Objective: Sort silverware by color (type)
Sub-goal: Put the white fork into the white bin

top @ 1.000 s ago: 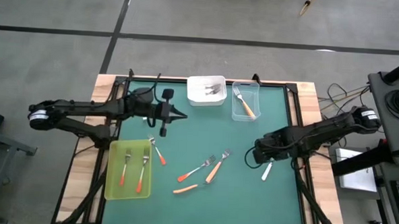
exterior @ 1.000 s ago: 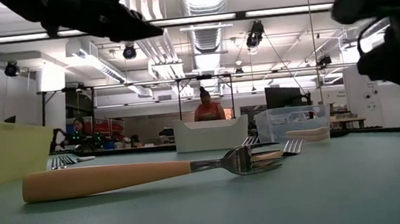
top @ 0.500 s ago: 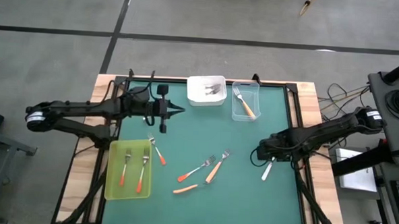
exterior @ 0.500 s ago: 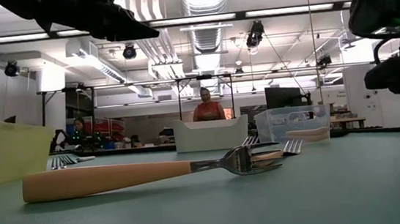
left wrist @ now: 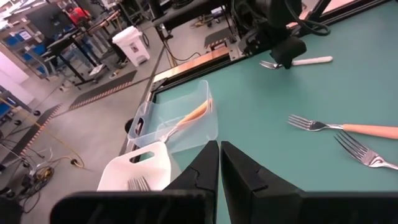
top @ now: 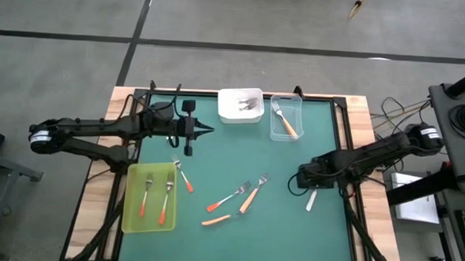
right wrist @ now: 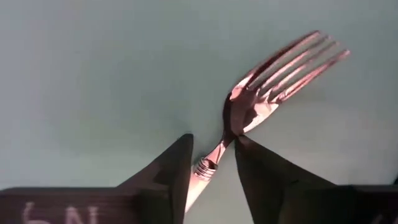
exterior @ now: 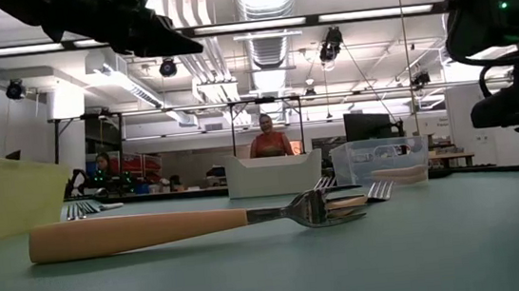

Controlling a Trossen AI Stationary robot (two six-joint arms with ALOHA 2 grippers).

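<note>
right claw (top: 304, 183), right-centre of the high view: you see it low over the white-handled fork (top: 311, 199) on the green table (top: 291, 235). wrist view shows fingers (right wrist: 168, 171) parted, straddling the fork's neck w/ gaps either side, not clamped; tines (right wrist: 292, 59) lie flat on the mat.

left claw (top: 205, 129), upper left of the high view: fingers pressed together, gripping nothing, held above the table near the white tray (top: 241, 104).

forks: two red-orange ones in the yellow-green tray (top: 134, 221), lower left; a third (top: 185, 177) just beside its upper right corner. three more (one red-orange (top: 228, 199), two lt orange (top: 251, 196)) loose at centre-bottom. one lt-orange fork (top: 285, 121) in the clear tray (top: 273, 134), top centre. silver tines (top: 248, 106) show in the white tray; handles can't be told.
</note>
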